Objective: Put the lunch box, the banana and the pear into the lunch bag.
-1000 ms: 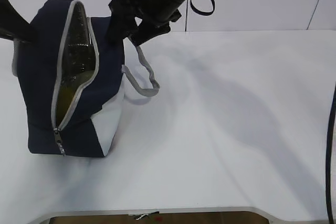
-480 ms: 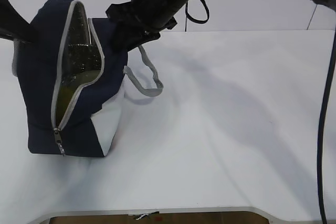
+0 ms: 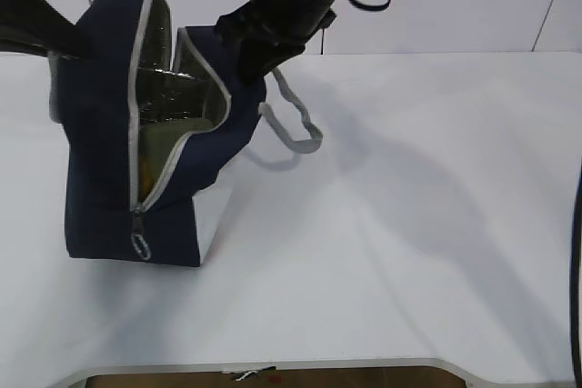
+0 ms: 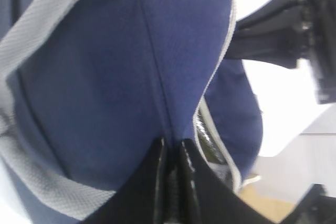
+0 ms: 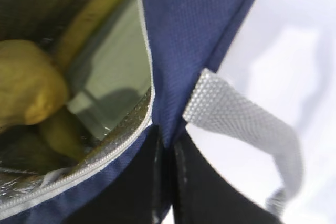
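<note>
We see one lunch bag point(image 3: 118, 179) standing on the white table point(image 3: 409, 224), its zipper open and the mouth spread wide. Inside, through the right wrist view, we count three things: one pear point(image 5: 23, 87) at the left, one banana point(image 5: 86, 17) lying behind and partly under it, and one lunch box point(image 5: 113, 77) with its pale green lid to the right of both. The left gripper point(image 4: 172, 153) is pinched together on the navy fabric at one side of the bag. The right gripper point(image 5: 167, 140) is clamped on the opposite edge of the opening, just beside one grey handle point(image 5: 236, 119).
</note>
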